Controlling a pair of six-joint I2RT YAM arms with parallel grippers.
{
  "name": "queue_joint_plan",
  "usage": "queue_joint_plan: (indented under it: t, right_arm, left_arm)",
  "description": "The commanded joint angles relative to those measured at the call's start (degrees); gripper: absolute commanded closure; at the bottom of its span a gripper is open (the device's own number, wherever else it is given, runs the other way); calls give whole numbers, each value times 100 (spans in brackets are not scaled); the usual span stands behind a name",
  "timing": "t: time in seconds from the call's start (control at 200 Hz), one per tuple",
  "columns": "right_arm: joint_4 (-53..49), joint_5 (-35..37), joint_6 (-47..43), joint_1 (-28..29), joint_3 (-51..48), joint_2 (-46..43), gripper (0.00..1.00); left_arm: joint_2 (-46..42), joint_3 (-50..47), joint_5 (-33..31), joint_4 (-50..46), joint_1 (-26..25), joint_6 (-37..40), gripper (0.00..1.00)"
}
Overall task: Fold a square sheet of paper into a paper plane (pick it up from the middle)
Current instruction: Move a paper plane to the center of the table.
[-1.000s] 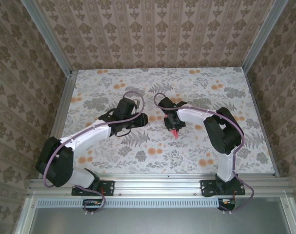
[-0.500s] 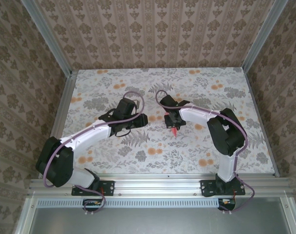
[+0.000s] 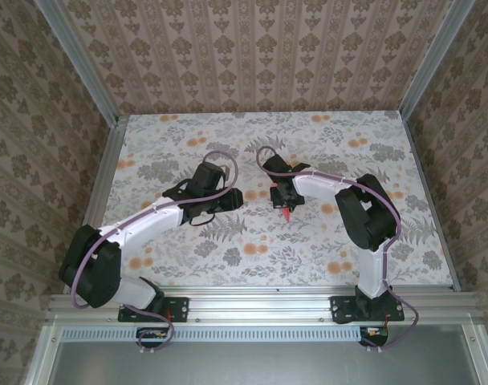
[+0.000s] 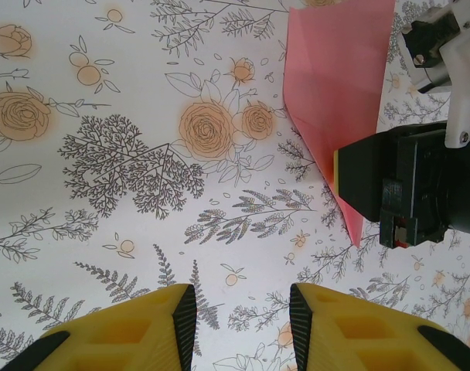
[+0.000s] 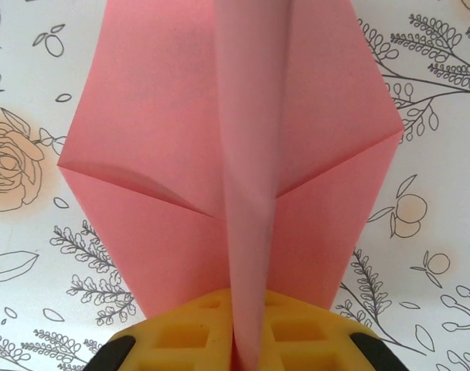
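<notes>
Jaws of the right gripper (image 5: 246, 344) pinch the paper plane (image 5: 165, 154) along its centre fold, plain from its wrist; left gripper (image 4: 241, 313) part-open, empty.

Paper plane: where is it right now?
Top view: near the middle of the table, slightly right of centre. The paper plane is pinched along its centre fold by the right gripper, with the open left gripper just to its left.
</notes>
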Motion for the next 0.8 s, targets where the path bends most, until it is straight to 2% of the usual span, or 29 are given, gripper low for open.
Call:
queue_joint_plan:
  t: [0.0,0.415,0.63,0.795]
  right_arm:
    - [-265,25,36,-17,149,-127,87]
    - [-141,-231,238,-63,127,357,80]
    - [-445,23,64,-60,353,-314,72]
    - [-721,215,-154,-52,532,-970,57]
  left_arm:
    - [-17,158,-39,-94,-17,-6,61]
    - [-289,59,-271,-59,-26,-37,60]
    - [-599,-15,-593,-120,-17,11,60]
    - [-766,-68,-878,-113,-8,71,60]
